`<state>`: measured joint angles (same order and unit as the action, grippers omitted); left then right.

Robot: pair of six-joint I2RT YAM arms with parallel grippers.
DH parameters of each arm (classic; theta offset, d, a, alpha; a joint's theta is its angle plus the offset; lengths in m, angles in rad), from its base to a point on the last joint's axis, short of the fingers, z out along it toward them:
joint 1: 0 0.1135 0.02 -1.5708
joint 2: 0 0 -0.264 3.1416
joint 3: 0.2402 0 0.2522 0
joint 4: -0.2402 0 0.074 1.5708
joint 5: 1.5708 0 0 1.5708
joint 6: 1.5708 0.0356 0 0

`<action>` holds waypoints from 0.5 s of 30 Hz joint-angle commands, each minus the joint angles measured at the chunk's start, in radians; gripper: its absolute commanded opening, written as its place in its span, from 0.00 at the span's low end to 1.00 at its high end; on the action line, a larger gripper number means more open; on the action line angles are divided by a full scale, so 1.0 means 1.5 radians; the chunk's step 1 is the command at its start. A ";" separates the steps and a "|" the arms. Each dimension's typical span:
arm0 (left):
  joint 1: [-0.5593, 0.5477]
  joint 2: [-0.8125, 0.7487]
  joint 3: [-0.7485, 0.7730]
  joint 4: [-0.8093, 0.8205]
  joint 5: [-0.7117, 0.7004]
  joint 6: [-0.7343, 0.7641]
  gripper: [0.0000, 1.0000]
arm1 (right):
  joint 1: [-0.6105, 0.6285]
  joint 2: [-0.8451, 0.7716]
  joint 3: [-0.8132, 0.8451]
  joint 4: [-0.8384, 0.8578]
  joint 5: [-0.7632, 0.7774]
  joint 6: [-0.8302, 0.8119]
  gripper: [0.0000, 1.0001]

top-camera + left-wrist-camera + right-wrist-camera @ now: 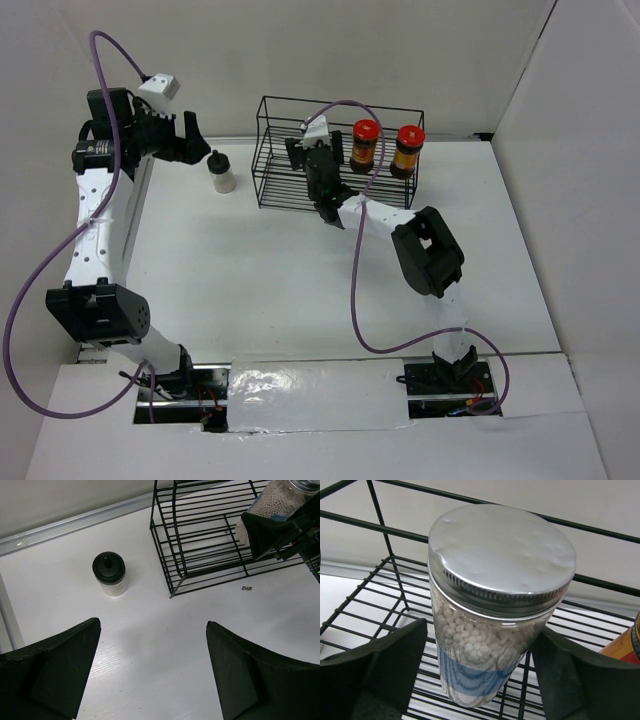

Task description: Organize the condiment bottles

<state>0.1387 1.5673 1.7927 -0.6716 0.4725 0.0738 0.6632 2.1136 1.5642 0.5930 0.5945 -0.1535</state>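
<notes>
The white blue-labelled bottle (490, 630), full of white beads under a silver lid, stands upright inside the black wire rack (285, 185). My right gripper (482, 625) is open, one finger on each side of the bottle; the left finger shows a small gap. The bottle also shows in the left wrist view (277, 500). Two dark-brown jars with red lids (365, 145) (407, 150) stand in the rack's right part. The whitish black-capped bottle (220, 172) (111, 574) stands on the table left of the rack. My left gripper (192, 135) (153, 625) is open and empty above the table.
The rack (200, 540) stands against the back wall. A raised white ledge (135, 215) runs along the table's left side. A grey strip (75, 522) lines the table's back edge. One red-lidded jar's edge shows at the right wrist view's right side (625, 645).
</notes>
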 commanded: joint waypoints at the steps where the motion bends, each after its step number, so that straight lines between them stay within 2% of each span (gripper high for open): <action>1: 0.005 -0.025 -0.002 0.026 0.029 -0.007 0.99 | 0.002 -0.026 0.009 0.011 0.008 0.001 0.91; 2: 0.005 -0.025 -0.002 0.026 0.032 -0.006 0.99 | 0.003 -0.027 0.012 0.007 0.005 0.000 1.00; 15: 0.006 -0.023 -0.002 0.025 0.051 -0.009 0.99 | 0.011 -0.068 0.049 -0.072 0.041 0.001 1.00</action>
<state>0.1410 1.5661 1.7927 -0.6716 0.5129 0.0734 0.6670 2.1021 1.5665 0.5270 0.6086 -0.1551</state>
